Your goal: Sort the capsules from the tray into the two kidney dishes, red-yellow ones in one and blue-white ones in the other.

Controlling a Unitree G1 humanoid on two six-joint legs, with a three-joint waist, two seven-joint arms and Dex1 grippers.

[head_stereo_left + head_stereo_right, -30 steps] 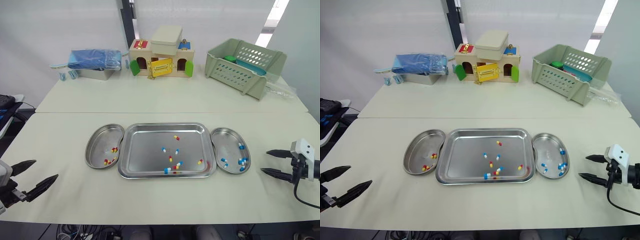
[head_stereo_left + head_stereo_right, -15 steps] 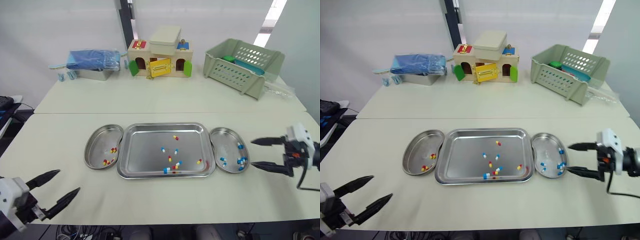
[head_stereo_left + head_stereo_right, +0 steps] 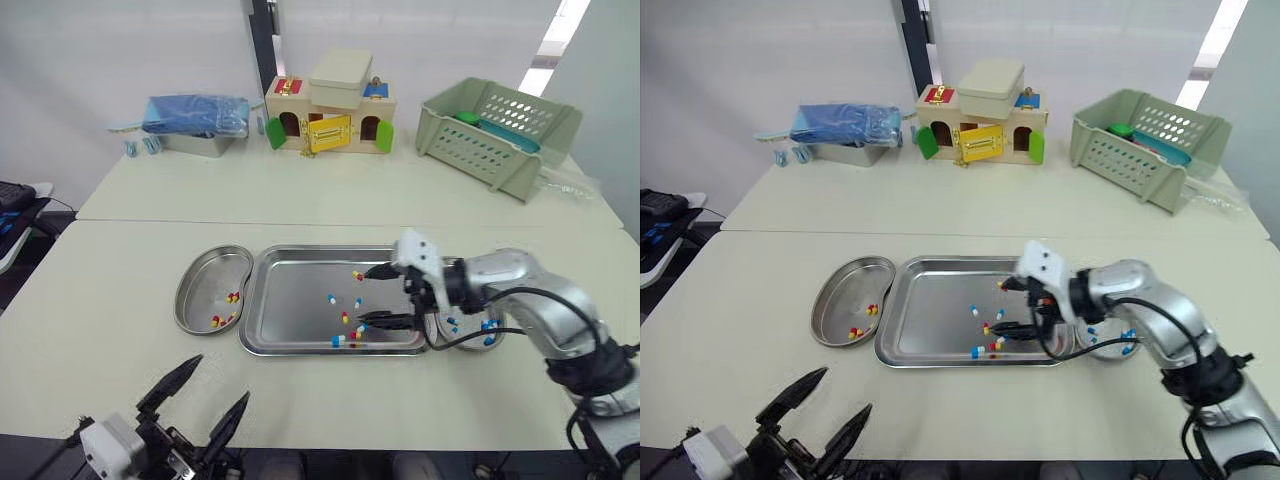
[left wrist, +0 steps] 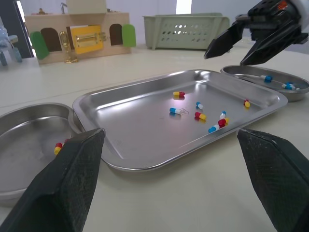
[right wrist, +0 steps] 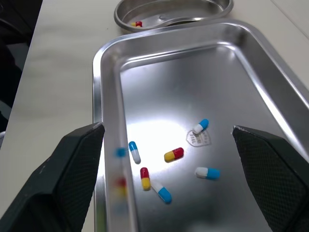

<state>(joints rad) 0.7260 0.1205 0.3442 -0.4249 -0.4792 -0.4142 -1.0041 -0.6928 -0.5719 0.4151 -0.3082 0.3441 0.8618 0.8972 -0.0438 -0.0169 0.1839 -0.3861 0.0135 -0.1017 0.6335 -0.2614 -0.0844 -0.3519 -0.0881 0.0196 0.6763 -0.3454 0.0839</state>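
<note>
The steel tray holds several loose capsules, among them a red-yellow one and a blue-white one. The left kidney dish holds a few red-yellow capsules. Blue-white capsules lie in the right kidney dish, partly hidden by my right arm. My right gripper hovers open over the tray's right half with nothing between its fingers. My left gripper is open and empty, low at the table's front edge, short of the tray.
At the back of the far table stand a wooden toy house, a green slotted basket and a metal box under a blue bag. A seam runs between the two tables behind the tray.
My right gripper has swept left from beyond the right dish to above the tray. My left gripper has shifted right along the front edge. Both stay open.
</note>
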